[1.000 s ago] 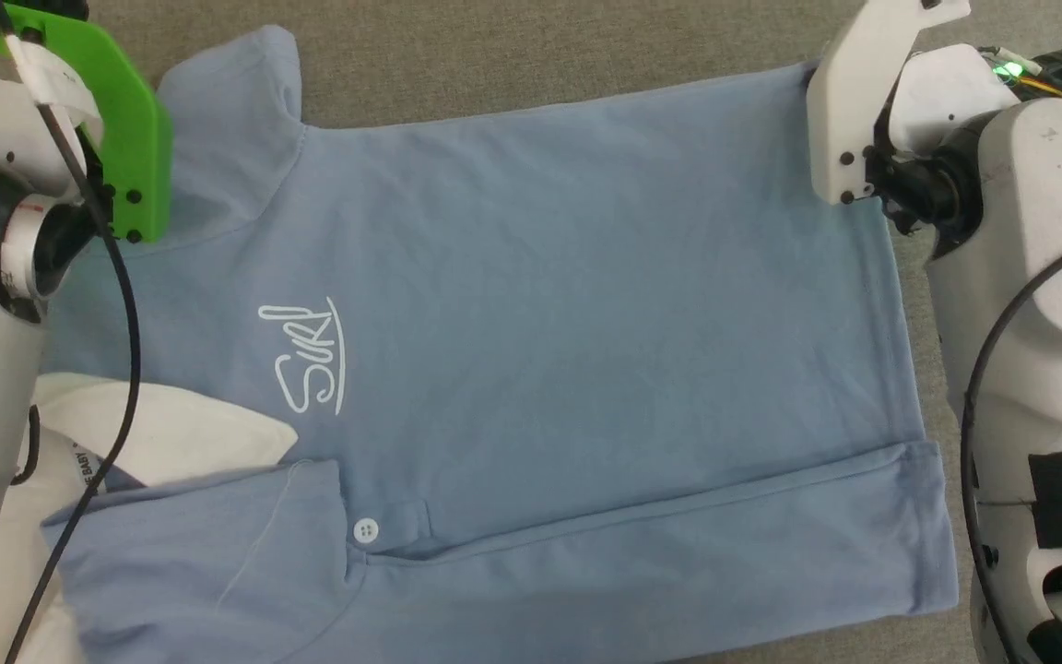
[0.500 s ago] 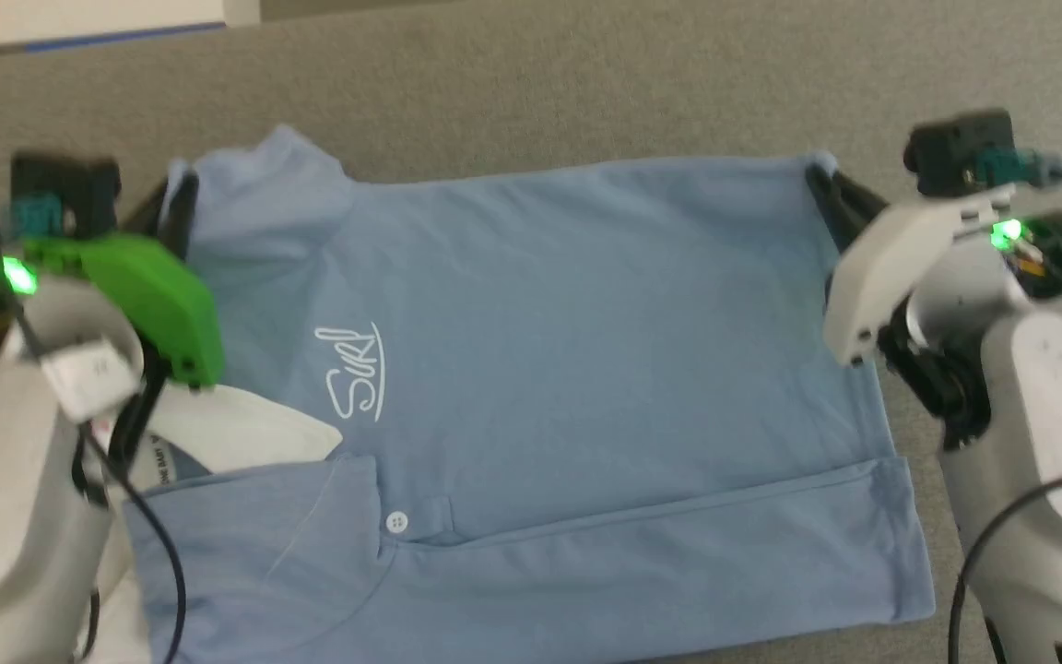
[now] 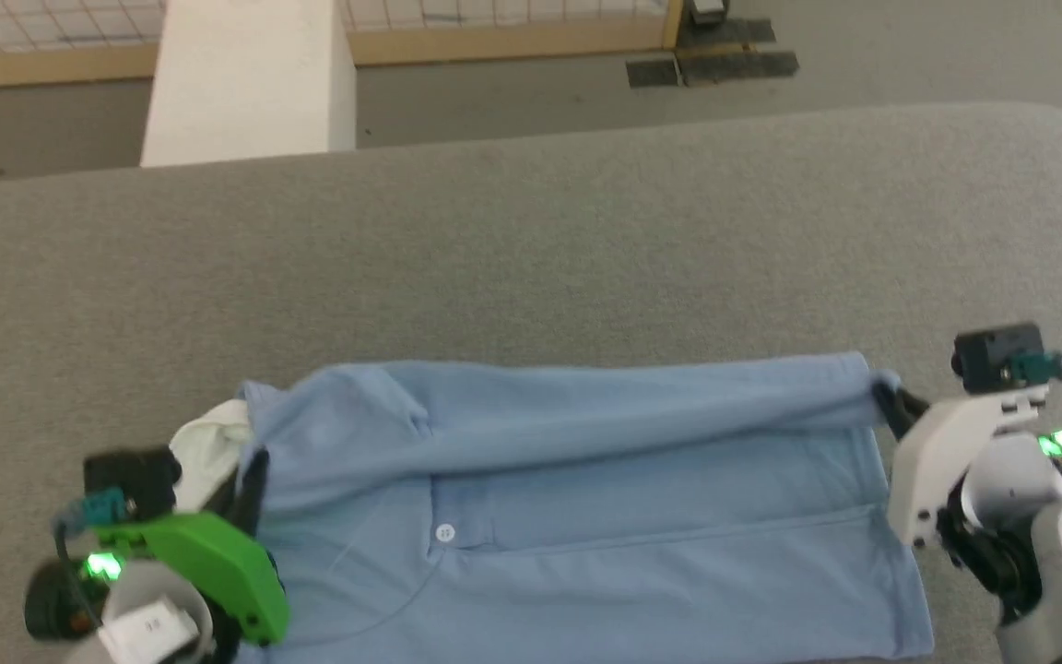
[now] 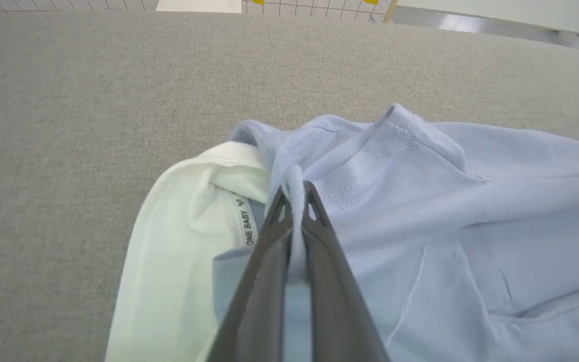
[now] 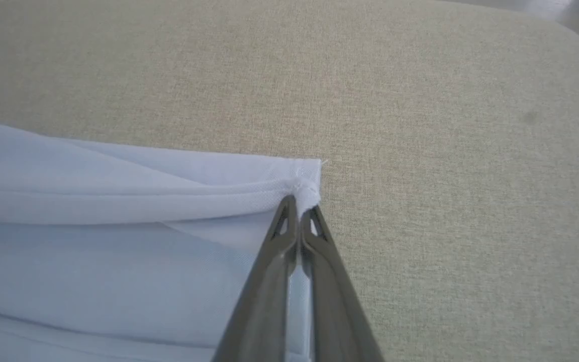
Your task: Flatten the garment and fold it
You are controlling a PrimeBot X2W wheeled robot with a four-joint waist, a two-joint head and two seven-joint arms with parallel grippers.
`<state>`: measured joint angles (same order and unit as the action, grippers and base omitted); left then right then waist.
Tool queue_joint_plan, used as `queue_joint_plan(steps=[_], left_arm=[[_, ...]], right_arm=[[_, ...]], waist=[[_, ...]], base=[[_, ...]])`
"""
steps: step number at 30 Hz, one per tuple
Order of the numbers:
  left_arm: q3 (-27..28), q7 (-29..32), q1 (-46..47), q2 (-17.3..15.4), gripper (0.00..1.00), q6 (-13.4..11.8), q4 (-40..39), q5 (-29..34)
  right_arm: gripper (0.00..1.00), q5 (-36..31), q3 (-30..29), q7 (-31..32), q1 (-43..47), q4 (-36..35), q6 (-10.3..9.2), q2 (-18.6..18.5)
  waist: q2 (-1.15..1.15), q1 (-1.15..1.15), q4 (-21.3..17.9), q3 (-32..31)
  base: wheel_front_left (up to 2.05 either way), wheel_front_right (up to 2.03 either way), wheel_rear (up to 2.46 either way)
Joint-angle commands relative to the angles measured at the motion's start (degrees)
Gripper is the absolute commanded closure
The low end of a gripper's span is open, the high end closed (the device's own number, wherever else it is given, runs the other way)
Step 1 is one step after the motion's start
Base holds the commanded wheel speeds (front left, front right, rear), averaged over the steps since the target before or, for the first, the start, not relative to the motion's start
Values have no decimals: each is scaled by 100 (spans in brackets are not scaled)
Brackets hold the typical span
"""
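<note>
Jaws of the left gripper (image 4: 294,190) pressed nearly together, pinching a thin raised ridge of the garment (image 4: 470,226) at its sleeve and collar end. Jaws of the right gripper (image 5: 298,202) pressed together as well, pinching a corner at the hem end, with the fabric bunched in layers just at the tips. Between the two grips, a long fold of light blue fabric running from one to the other and held up over the rest of the shirt, which rests on the gray padded table (image 3: 531,258). From the head view: whole width of the shirt low in the frame, one grip at each end, a white button (image 3: 444,532) on the placket just below the fold, and beyond the table a white pillar (image 3: 245,83). From the left wrist view, much clearer than from the head: a white cloth (image 4: 179,241) tucked under the collar end and touching the shirt, with a printed strip reading "ONE BABY" (image 4: 247,226) just beside the left finger. From the right wrist view: weave of the pinched corner, a small loose thread at its edge, and bare table just beside it.
</note>
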<state>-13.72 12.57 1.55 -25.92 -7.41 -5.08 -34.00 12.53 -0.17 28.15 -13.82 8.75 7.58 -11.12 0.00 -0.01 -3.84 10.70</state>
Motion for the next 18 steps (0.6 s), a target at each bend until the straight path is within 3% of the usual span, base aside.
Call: queue_joint_plan(steps=[1,7,14,16,17,18], left_arm=[[-6,-1,-224,58,100,-43,-67,-84],[-207,-27,-748,217,100,25,108,-255],[-458,-120,-773,378,100,188,620,-263],[-477,-213,-701,428,57,212,751,-242],[-492,-247,-672,447,6,224,823,-231],[-505,-268,-652,461,0,230,871,-223]], right_arm=[[100,-52,-47,127,161,-45,-9,-50],[100,-185,-1,784,641,5,-9,-172],[100,-223,96,1039,830,364,-9,-48],[96,-205,46,1040,858,445,-9,22],[73,-192,16,1019,875,464,-9,68],[35,-170,-14,1011,895,472,-9,109]], waist=[[0,1,249,-256],[0,1,355,-286],[0,1,401,-259],[0,1,413,-263],[0,1,415,-270],[0,1,411,-279]], base=[[0,0,0],[0,0,0],[0,0,0],[0,0,0],[0,0,0],[0,0,0]])
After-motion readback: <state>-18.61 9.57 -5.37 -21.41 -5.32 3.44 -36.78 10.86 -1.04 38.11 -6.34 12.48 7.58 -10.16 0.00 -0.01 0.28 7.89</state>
